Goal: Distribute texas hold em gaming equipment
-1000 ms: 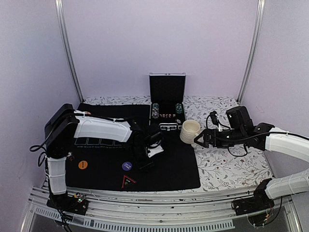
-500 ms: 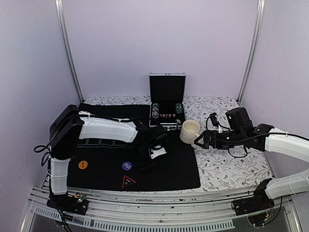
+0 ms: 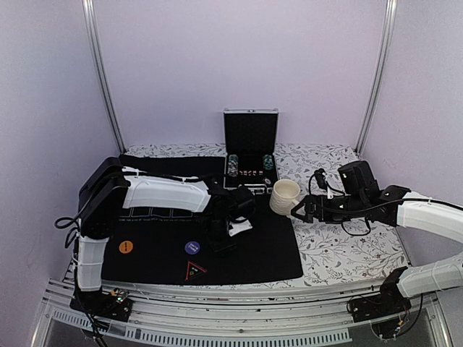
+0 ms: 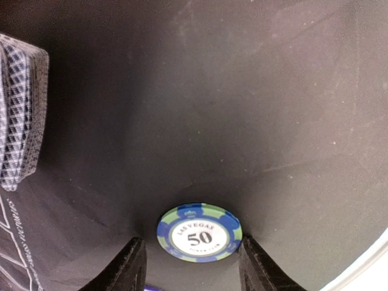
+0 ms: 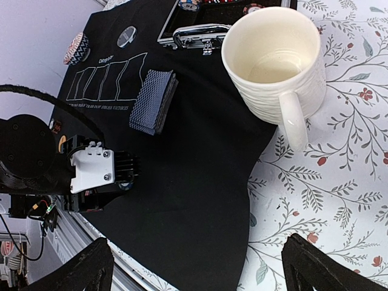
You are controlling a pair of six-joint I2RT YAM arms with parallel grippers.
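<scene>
Black mat (image 4: 254, 91): the chip (image 4: 199, 232) lies flat on it, low in your left wrist view.
Left gripper (image 4: 191, 242): jaws apart, straddling the chip, close beside its rim.
Risk: if you lift crookedly, a finger could drag the chip.
Right gripper (image 5: 203, 270): wide apart, empty; swing carelessly and you knock the mug (image 5: 273, 60).

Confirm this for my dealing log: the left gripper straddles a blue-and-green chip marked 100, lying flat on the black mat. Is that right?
Not quite. The chip is marked 50, not 100, as the left wrist view shows. The rest holds: it is blue and green, lies flat on the black mat, and the left gripper straddles it.
</scene>
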